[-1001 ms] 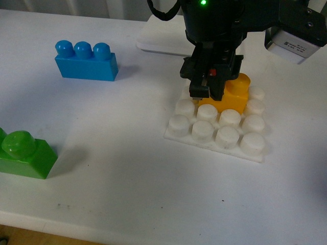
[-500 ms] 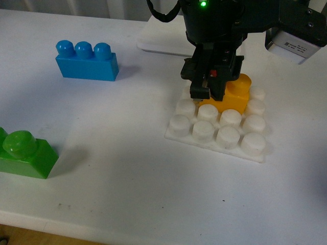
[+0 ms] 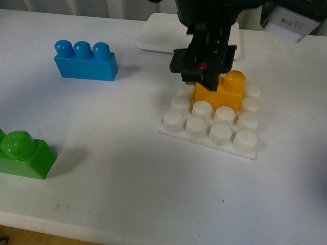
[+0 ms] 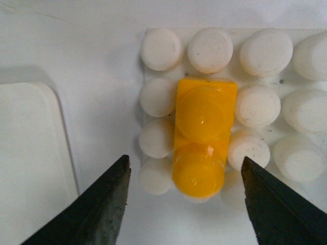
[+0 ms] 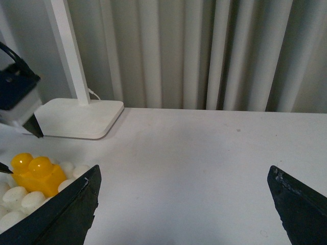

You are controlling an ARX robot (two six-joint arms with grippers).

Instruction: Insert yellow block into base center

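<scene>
The yellow block stands upright on the white studded base, with white studs on both of its long sides. My left gripper hangs open just above and behind it, touching nothing. In the left wrist view the yellow block lies between the two spread black fingers, the left gripper is open, and base studs surround the block. My right gripper is open over bare table, off to the side, with the yellow block and the base at its view's edge.
A blue three-stud brick sits at the back left. A green brick lies at the left edge. The white lamp stand is right behind the base, and its post rises in front of grey curtains.
My left gripper has lifted a little off the yellow block and moved slightly left. The base with the block has shifted slightly left. The blue and green bricks have not moved.
</scene>
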